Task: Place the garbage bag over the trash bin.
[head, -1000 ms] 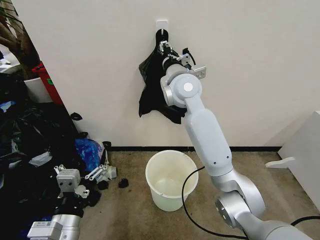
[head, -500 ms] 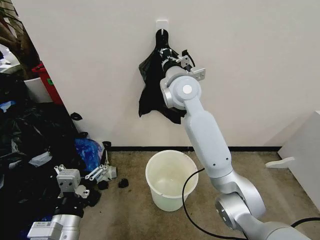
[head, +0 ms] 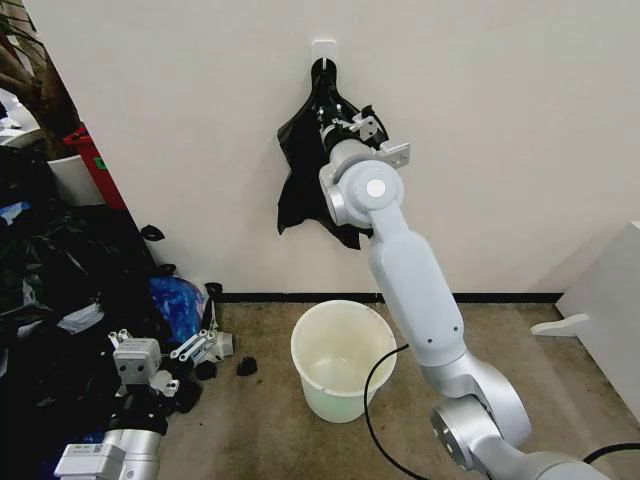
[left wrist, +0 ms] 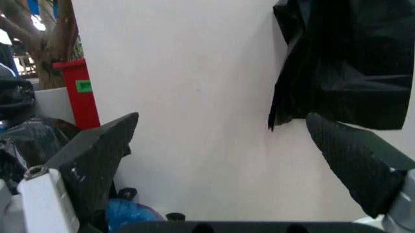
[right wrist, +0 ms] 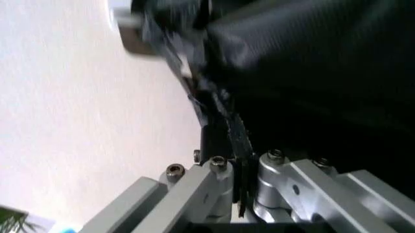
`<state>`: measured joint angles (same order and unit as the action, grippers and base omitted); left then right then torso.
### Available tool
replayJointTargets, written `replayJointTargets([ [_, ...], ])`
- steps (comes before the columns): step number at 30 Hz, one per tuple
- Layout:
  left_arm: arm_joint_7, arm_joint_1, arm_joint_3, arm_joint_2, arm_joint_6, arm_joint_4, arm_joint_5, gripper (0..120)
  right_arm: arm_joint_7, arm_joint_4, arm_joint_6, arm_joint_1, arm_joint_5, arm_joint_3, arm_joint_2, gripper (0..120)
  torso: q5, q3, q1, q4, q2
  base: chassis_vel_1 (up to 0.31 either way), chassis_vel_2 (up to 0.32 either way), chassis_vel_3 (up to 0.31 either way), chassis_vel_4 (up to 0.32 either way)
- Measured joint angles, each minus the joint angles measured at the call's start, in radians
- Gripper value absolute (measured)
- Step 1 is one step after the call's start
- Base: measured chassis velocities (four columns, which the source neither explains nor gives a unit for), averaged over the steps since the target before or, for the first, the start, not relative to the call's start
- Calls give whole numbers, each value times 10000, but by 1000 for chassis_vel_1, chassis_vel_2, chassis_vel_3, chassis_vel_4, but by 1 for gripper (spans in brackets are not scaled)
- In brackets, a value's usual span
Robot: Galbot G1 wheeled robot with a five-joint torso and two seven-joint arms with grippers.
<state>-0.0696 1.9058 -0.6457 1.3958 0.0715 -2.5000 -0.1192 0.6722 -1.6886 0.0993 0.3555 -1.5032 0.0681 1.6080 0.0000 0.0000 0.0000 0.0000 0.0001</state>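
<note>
Raised high against the wall, the right gripper is clamped on the garbage bag, its fingers pressed together with black plastic pinched between them, as the right wrist view shows close up. That bag hangs flat and black against the white wall from a white hook, spreading out below the gripper to a ragged lower edge; whether one bag or several hang there cannot be told. The long silver right arm rises from the lower right of the head view up to the bag.

On the left, a heap of stuffed black sacks lies against the wall, with a red container behind it and a blue bag at its edge.

Below the hanging bag, the trash bin stands upright on the brown floor, near the wall, unlined, with a black cable curving past its rim.

Low at the left, the left gripper is parked near the sacks with its two dark fingers spread wide apart and nothing between them.
</note>
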Motion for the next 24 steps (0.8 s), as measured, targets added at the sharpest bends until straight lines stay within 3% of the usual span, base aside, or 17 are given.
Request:
replayJointTargets([
  [14,-18,-18,-20,-139,29,0,-97,100,11,-1073,-157,1208,-143,-551,0,0,0,0,0,-1,0,0,0,0,0],
  [24,-35,-100,-37,-195,42,0,-243,100,-426,-2307,-889,2775,-399,-599,-191,0,1,-1,0,-1,-1,0,0,0,0],
])
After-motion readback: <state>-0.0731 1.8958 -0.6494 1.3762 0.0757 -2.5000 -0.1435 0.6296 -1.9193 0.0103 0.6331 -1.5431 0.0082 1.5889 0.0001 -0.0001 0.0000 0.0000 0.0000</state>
